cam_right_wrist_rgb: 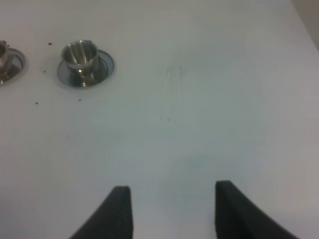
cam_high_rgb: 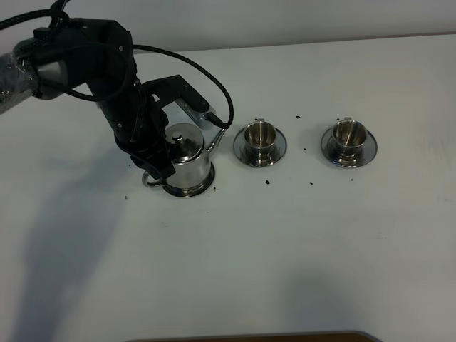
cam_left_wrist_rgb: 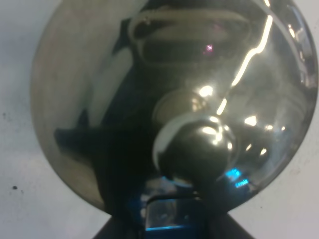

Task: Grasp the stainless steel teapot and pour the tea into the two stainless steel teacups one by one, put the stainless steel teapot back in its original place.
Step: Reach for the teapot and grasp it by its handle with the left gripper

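The stainless steel teapot (cam_high_rgb: 187, 153) stands upright on its round saucer, the original place (cam_high_rgb: 194, 191), at the left of the table, spout toward the cups. My left gripper (cam_high_rgb: 155, 169) is shut on the loop handle at the pot's left side. The domed lid and knob (cam_left_wrist_rgb: 197, 147) fill the left wrist view. The two stainless steel teacups (cam_high_rgb: 259, 137) (cam_high_rgb: 348, 135) sit on their saucers to the right of the pot. The right wrist view shows my right gripper (cam_right_wrist_rgb: 172, 209) open over bare table, with the right-hand cup (cam_right_wrist_rgb: 79, 56) far from it.
Small dark specks (cam_high_rgb: 268, 182) are scattered on the white table (cam_high_rgb: 285, 249) around the cups. A cable (cam_high_rgb: 214, 82) loops over the left arm above the pot. A brown edge (cam_high_rgb: 249, 336) shows at the near side.
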Available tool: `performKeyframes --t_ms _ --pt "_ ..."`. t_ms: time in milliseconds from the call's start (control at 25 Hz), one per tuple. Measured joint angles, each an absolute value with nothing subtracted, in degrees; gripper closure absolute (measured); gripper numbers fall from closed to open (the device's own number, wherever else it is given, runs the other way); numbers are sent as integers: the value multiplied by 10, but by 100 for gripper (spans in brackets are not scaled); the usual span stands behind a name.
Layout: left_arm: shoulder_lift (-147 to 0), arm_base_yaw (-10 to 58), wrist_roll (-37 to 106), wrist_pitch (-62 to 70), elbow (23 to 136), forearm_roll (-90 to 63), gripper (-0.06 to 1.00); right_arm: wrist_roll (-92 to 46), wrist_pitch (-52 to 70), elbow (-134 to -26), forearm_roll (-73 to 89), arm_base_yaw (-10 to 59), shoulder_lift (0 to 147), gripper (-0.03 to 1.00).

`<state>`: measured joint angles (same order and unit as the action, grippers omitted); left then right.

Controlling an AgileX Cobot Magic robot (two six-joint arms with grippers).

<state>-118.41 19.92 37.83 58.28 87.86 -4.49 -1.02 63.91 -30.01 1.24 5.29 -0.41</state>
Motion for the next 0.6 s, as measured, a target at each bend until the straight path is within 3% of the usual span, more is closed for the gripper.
performKeyframes --t_ms 440,600 --pt "-1184 199 379 593 879 -40 68 -10 639 -300 12 53 -4 58" --pt "-1184 199 379 596 879 -36 63 -10 639 -300 12 53 -4 58"
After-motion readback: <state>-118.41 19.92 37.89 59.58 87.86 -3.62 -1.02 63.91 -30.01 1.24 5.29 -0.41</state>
